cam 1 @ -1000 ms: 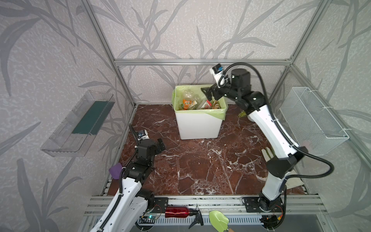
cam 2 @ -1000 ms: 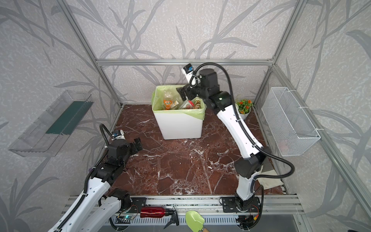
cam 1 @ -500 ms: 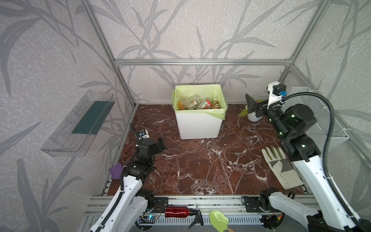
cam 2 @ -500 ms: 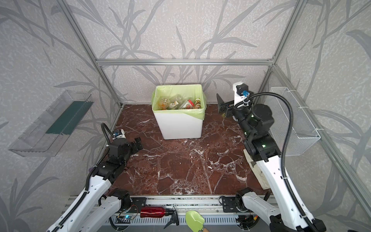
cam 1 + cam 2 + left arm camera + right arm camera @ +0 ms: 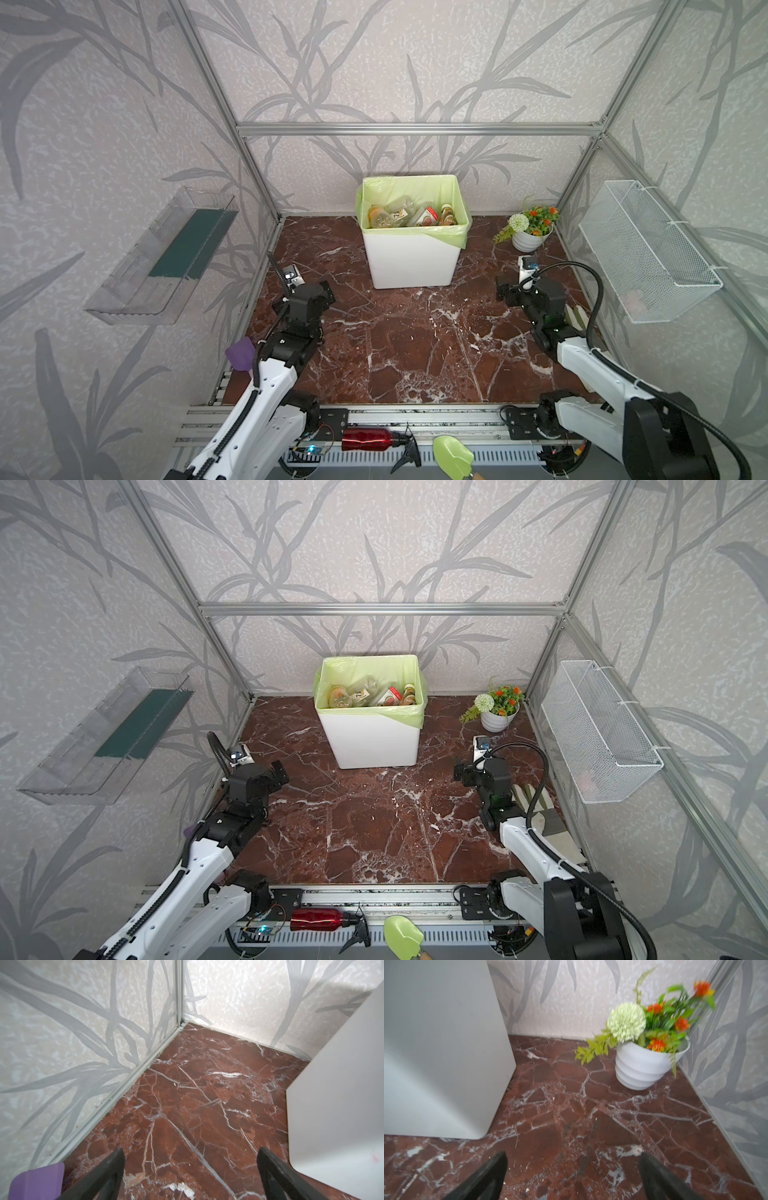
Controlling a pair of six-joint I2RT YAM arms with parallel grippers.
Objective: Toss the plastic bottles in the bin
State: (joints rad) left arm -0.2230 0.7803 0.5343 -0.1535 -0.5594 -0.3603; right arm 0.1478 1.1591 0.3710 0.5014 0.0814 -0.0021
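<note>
1. In both top views the right gripper (image 5: 503, 291) has left the bin (image 5: 411, 262): a second ago it reached over the rim, half a second ago it was swinging back high, and now it sits low at about three o'clock on the marble floor (image 5: 415, 345), claw spread and holding nothing, just beside the glove (image 5: 536, 808)
2. The plastic bottles (image 5: 411, 216) lie heaped inside the bin at twelve o'clock. None shows on the floor, so I judge the last drop made and the task as good as finished. The red metal bottle (image 5: 365, 440) on the rail at six o'clock is not one of them
3. The left gripper (image 5: 326, 291) waits at nine o'clock, claw spread and empty; it has barely shifted over the same second
4. In the left wrist view the left gripper (image 5: 191, 1151) shows both fingers wide apart over bare marble, with the bin's white wall (image 5: 336, 1084) to one side and a purple block (image 5: 37, 1182) near the wall
5. In the right wrist view the right gripper (image 5: 573, 1155) is likewise spread over bare floor, between the bin's wall (image 5: 436, 1043) and the flower pot (image 5: 641, 1068); no bottle lies ahead of it
</note>
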